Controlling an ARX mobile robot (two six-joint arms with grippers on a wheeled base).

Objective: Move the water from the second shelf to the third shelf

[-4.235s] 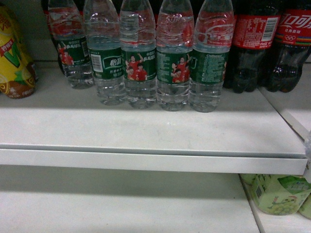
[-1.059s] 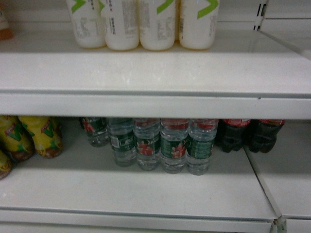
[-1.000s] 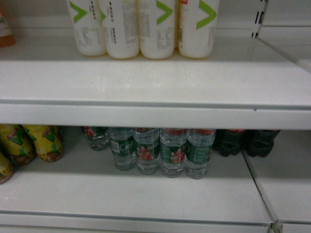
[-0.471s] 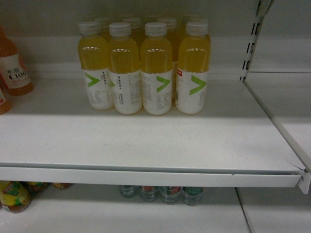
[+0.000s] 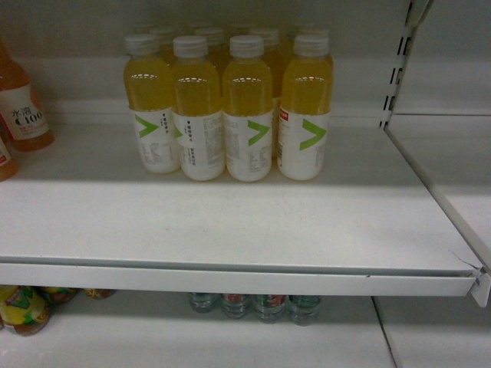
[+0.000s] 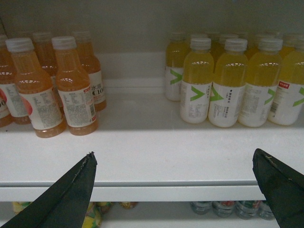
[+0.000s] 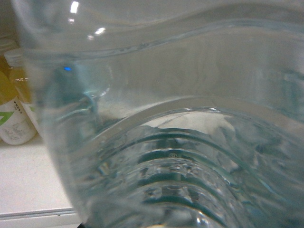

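The water bottle [image 7: 180, 142] fills the right wrist view; whether the right hand grips it cannot be told. Left hand [image 6: 175, 190] gapes wide, holding nothing, before the shelf [image 6: 142, 142] of yellow drink bottles [image 6: 225, 90].

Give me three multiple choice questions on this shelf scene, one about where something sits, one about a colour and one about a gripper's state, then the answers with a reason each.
1. Where do the yellow drink bottles stand in the head view?
A. On the upper shelf, towards its back
B. On the shelf below
C. At the upper shelf's front lip

2. What colour is the V mark on their white labels?
A. Red
B. Green
C. Blue

3. What state is the left gripper in?
A. Shut on a bottle
B. Open with nothing between its fingers
C. Out of view

Answers:
1 A, they group behind a bare stretch of the upper shelf.
2 B, each label shows a green V.
3 B, in the left wrist view its two dark fingers stand wide apart, with only the shelf seen between them.
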